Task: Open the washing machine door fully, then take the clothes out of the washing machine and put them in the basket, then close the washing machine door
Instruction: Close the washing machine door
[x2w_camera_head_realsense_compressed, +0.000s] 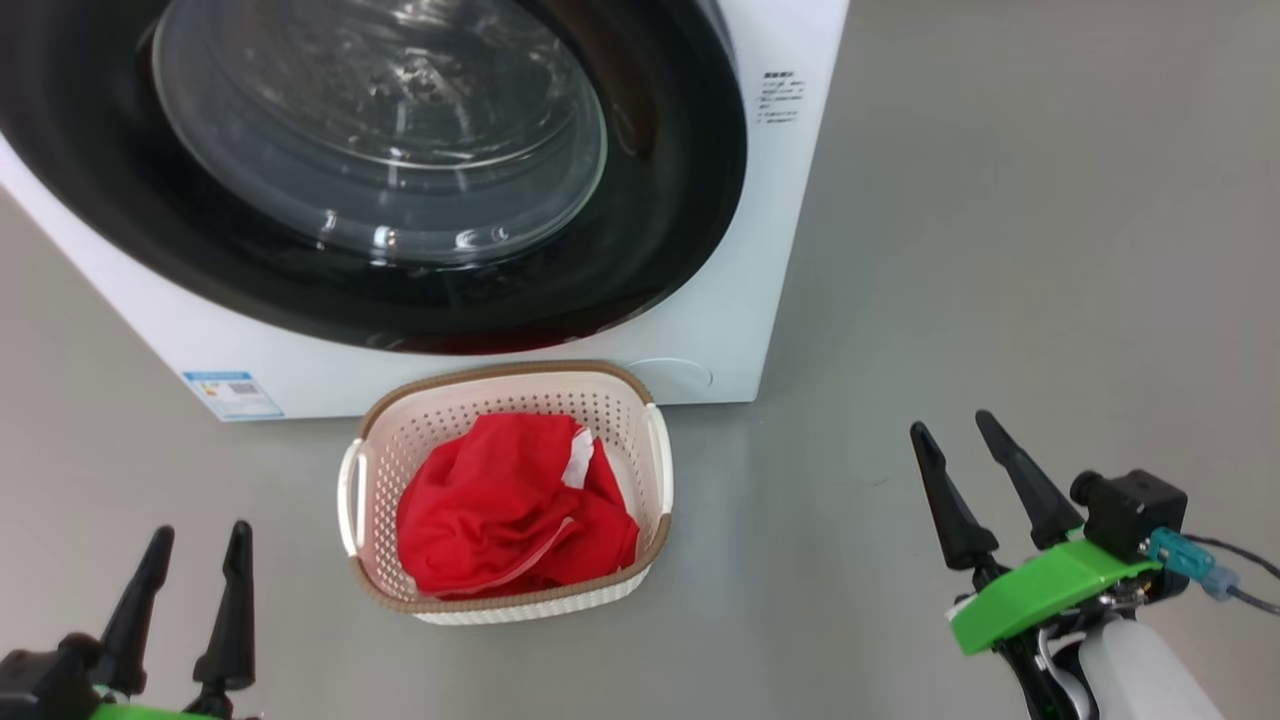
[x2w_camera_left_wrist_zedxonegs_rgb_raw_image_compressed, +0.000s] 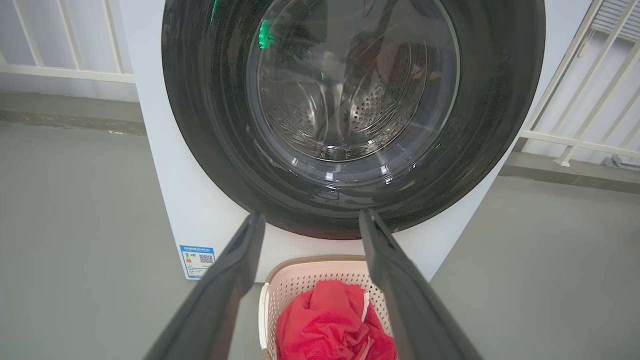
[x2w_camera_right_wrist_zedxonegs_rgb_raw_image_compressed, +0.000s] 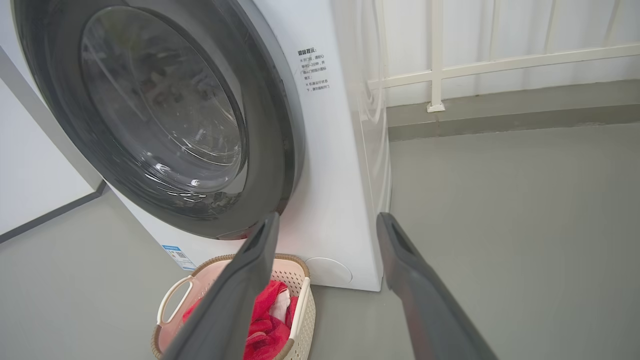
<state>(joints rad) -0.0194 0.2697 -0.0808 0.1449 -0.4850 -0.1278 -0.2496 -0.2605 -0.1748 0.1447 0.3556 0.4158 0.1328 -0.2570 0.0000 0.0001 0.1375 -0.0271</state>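
The white washing machine (x2w_camera_head_realsense_compressed: 700, 330) stands ahead with its round black door (x2w_camera_head_realsense_compressed: 660, 230) shut flat against the front; the drum shows through the glass. Red clothes (x2w_camera_head_realsense_compressed: 510, 520) lie bunched in the cream basket (x2w_camera_head_realsense_compressed: 655, 470) on the floor just below the door. My left gripper (x2w_camera_head_realsense_compressed: 198, 540) hangs open at the lower left, empty, left of the basket. My right gripper (x2w_camera_head_realsense_compressed: 950, 428) is open and empty at the lower right, well right of the basket. In the left wrist view the door (x2w_camera_left_wrist_zedxonegs_rgb_raw_image_compressed: 495, 125) and clothes (x2w_camera_left_wrist_zedxonegs_rgb_raw_image_compressed: 325, 320) show between the open fingers (x2w_camera_left_wrist_zedxonegs_rgb_raw_image_compressed: 235, 280).
Grey floor (x2w_camera_head_realsense_compressed: 1000, 250) spreads to the right of the machine. A blue sticker (x2w_camera_head_realsense_compressed: 232, 395) marks the washer's lower left corner. White railings (x2w_camera_right_wrist_zedxonegs_rgb_raw_image_compressed: 500, 65) and a low kerb run behind the machine.
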